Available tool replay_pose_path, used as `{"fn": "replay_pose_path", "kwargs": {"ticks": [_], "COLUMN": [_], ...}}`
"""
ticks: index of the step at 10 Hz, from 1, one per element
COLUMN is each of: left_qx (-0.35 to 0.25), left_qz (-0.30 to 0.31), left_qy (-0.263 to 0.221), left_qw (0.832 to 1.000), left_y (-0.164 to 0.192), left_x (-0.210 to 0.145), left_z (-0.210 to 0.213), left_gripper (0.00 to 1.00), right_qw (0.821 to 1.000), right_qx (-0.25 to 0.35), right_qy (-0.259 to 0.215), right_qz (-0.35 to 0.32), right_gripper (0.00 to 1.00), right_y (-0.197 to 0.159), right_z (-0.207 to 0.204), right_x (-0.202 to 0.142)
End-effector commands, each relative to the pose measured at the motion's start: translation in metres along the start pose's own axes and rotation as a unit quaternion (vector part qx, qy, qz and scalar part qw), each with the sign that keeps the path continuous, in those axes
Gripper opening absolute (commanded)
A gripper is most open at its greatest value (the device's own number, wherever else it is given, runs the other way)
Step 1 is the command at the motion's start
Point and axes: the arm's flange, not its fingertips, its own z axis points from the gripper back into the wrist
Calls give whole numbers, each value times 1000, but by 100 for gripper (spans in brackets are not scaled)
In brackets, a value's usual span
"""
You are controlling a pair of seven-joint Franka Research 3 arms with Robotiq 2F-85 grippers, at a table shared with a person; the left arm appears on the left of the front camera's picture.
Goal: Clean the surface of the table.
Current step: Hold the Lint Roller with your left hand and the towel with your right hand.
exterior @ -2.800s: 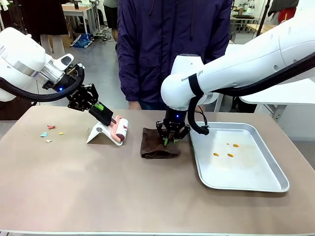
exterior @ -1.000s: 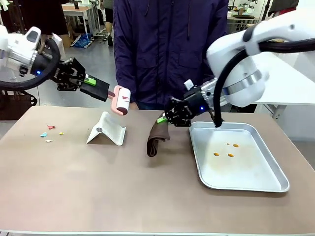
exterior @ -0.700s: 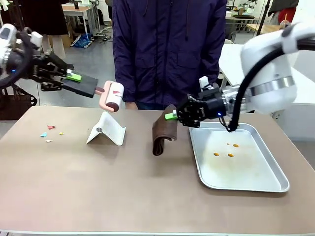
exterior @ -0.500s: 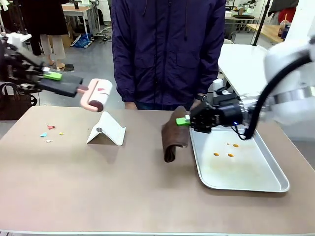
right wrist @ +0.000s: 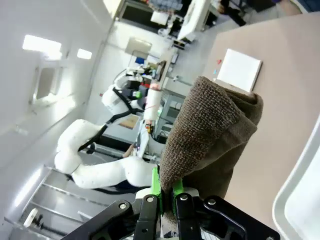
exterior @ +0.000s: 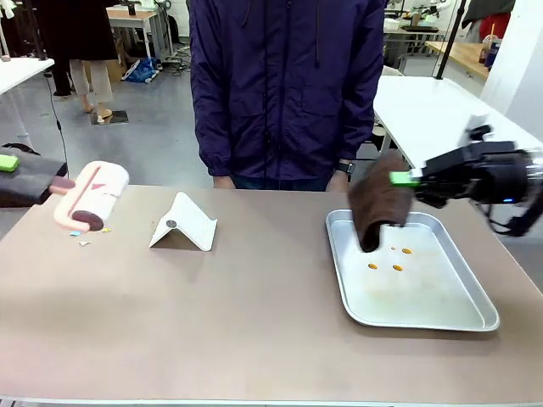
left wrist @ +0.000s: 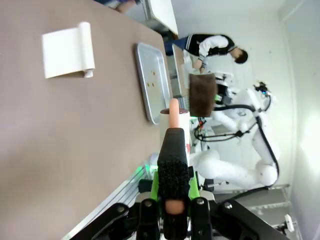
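Near edge: bare taupe table (exterior: 254, 339), spanning whole foreground.
Mid-table right: silver tray (exterior: 475, 320) with orange spots (exterior: 373, 266). Over its far left corner, brown cloth (exterior: 377, 203) hanging free, pinched between jaws of right gripper (exterior: 405, 179).
Mid-table left: lint roller (exterior: 92, 195), handle clamped tight in left gripper (left wrist: 173, 192), beside paper scraps (exterior: 83, 243). No contact with top.
Between: white stand (exterior: 185, 223).
Beyond: person (exterior: 284, 85).
Judged step: bringing tools to dirt.
Next: roll over scraps; lower cloth, wipe spots.
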Motion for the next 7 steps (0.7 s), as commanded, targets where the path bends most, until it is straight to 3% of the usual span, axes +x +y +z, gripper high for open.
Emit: {"fn": "replay_pose_path", "kwargs": {"ticks": [1, 3, 6, 7], "left_qx": [-17, -56, -67, -67], "left_qz": [-11, 0, 29, 42], "left_qy": [-40, -82, -113, -122], "left_qw": [999, 995, 991, 989], "left_y": [15, 35, 45, 43], "left_x": [-14, -18, 2, 10], "left_z": [13, 33, 33, 28], "left_gripper": [0, 0, 0, 0], "right_qw": [1000, 999, 998, 999], "right_qx": [17, 36, 33, 30], "right_qy": [-2, -3, -31, -14], "right_qz": [-3, -18, -45, -38], "right_gripper": [0, 0, 0, 0], "right_y": [9, 2, -13, -5], "right_z": [45, 69, 65, 119], "right_x": [-96, -116, -125, -55]}}
